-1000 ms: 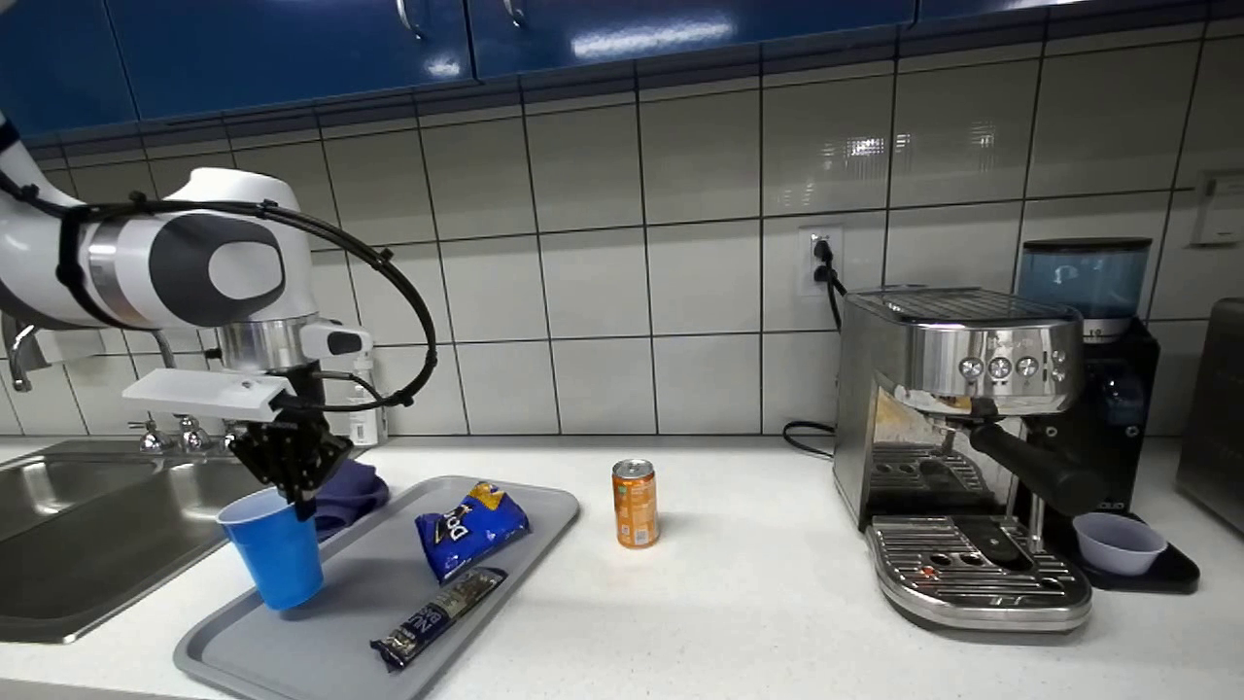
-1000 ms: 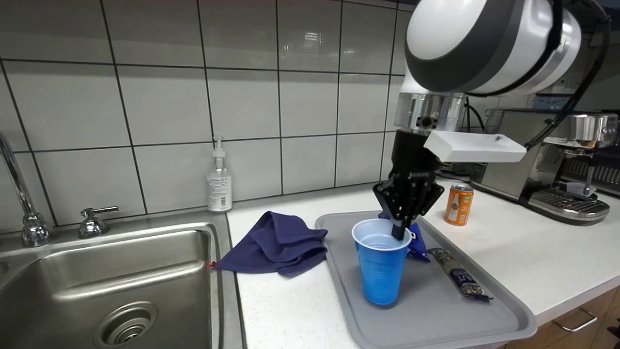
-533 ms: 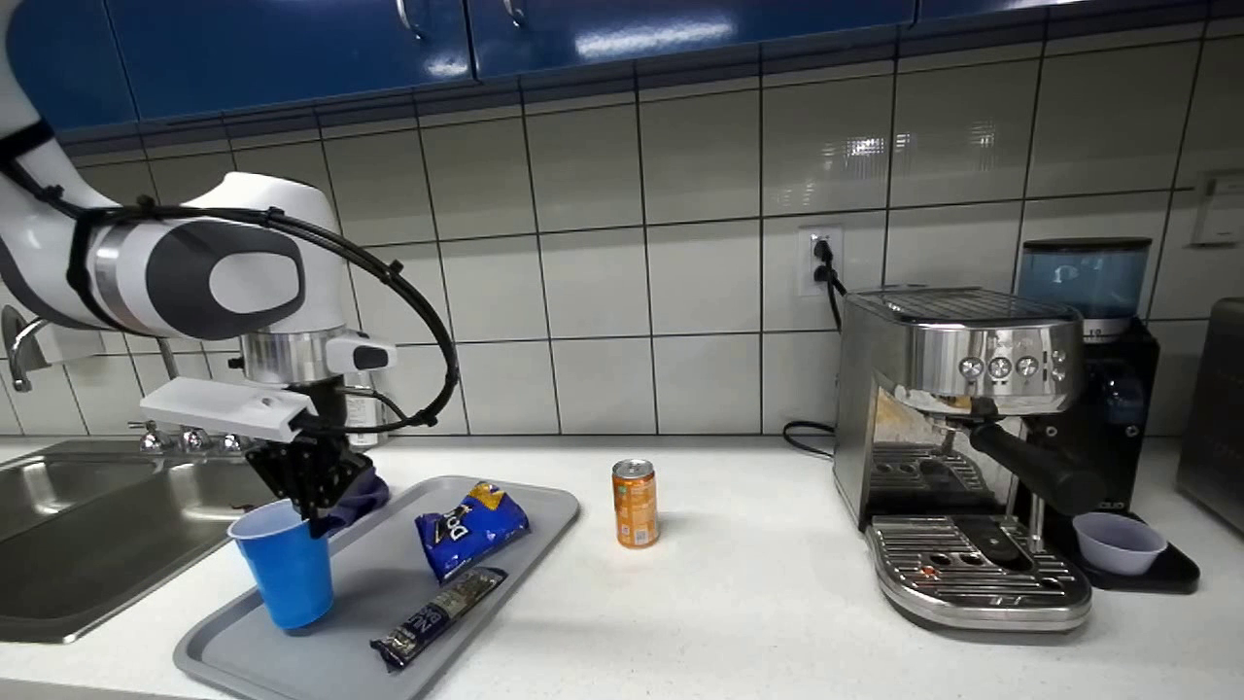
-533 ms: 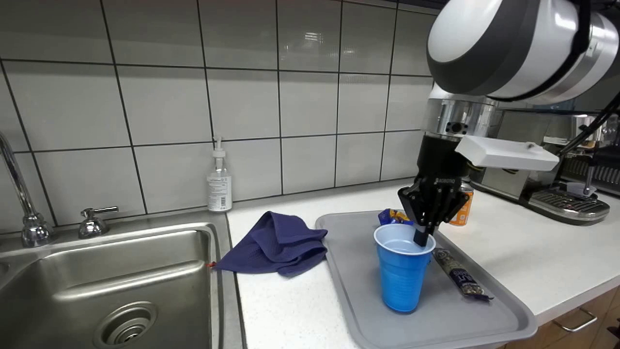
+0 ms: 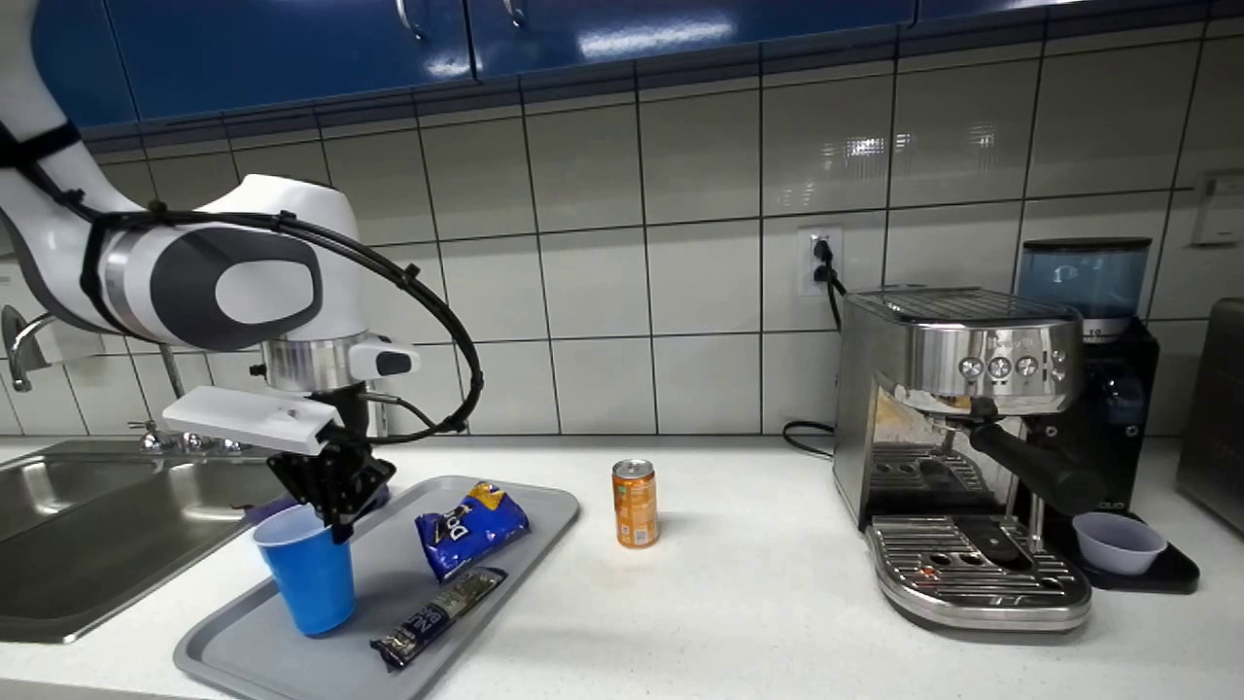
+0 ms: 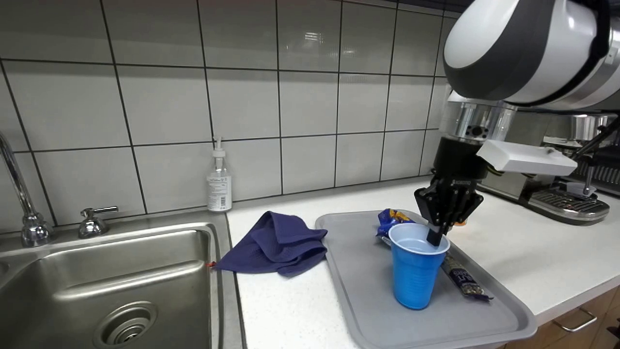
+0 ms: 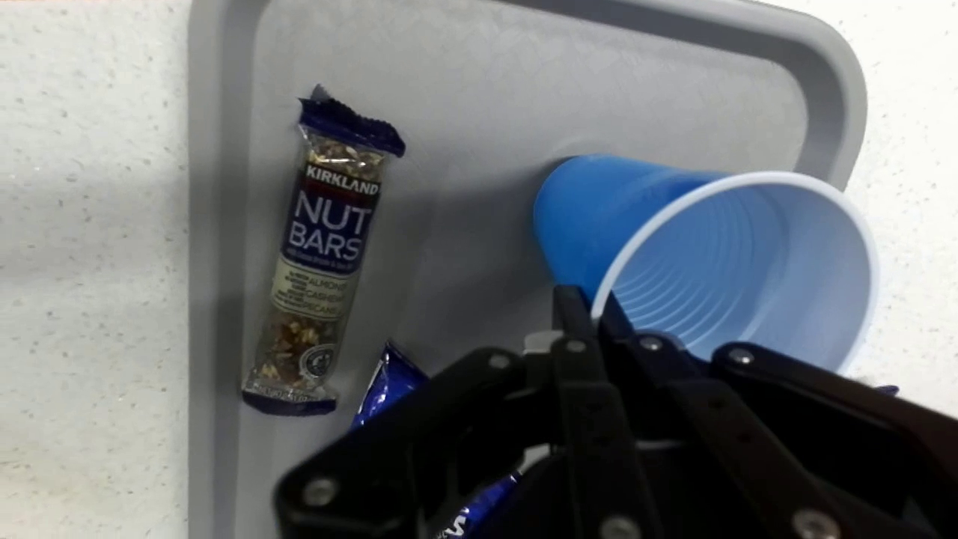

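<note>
Pinched close together, my fingers (image 7: pixel 573 318) leave only a thin slit between them, and caught in it is the rim of a blue cup (image 6: pixel 414 281). Beneath us spreads the white counter (image 5: pixel 739 603), and on it the gray tray (image 6: pixel 358 271); the cup is over that tray, though I cannot tell whether its base touches it. Beside the tray a purple cloth (image 6: pixel 281 245) lies crumpled. The cup has its mouth up in both exterior views: one fingertip dips inside along the pale inner wall, the other lies outside against the blue, and the rest of the cup reaches away past my inner finger. Partly hidden below my knuckles in the wrist view, a blue chip bag (image 5: pixel 474 530) lies on the tray. On my outer finger's side, apart from it, a nut bar (image 7: pixel 320 254) rests flat near the tray's edge. Off the tray, well away from my tips, a small orange can (image 5: pixel 636 506) stands upright on the counter.
</note>
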Tool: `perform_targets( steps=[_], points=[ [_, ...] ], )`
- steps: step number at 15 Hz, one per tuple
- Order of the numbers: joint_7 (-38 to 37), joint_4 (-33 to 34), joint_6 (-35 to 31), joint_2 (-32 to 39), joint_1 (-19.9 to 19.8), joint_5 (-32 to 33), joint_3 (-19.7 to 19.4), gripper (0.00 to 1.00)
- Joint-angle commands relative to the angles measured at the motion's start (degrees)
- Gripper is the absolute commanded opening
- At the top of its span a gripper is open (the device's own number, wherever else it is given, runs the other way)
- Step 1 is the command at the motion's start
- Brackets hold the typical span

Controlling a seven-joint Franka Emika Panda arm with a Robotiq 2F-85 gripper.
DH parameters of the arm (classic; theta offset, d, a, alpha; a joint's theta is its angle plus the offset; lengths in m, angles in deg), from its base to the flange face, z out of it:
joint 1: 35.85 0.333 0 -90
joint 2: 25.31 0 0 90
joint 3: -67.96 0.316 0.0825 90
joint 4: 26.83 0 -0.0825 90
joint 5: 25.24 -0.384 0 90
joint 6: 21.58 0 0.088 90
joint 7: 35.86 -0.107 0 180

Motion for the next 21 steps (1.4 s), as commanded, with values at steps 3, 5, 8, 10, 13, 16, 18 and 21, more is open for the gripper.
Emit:
perform_targets(
  steps=[3, 5, 8, 10, 13, 16, 18, 21],
  points=[
    [2.9, 0.1, -1.0, -0.2, -0.6, -1.0, -0.1, 0.3],
    [3.1, 0.1, -0.8, -0.3, -0.5, -1.1, -0.1, 0.4],
    [2.9, 0.1, -0.7, -0.3, -0.5, -0.8, 0.0, 0.6],
    [2.9, 0.1, -0.6, -0.5, -0.5, -0.7, 0.0, 0.76],
    [2.4, 0.1, -0.7, -1.1, -0.7, 0.3, 0.1, 0.97],
    [2.1, -0.8, -0.8, -2.7, -0.7, 0.7, 0.2, 1.0],
    [1.4, -0.8, -1.1, -3.4, -0.8, 2.1, 0.4, 1.0],
    [0.7, -0.5, -1.6, -4.5, -0.4, 4.3, 0.9, 1.0]
  ],
)
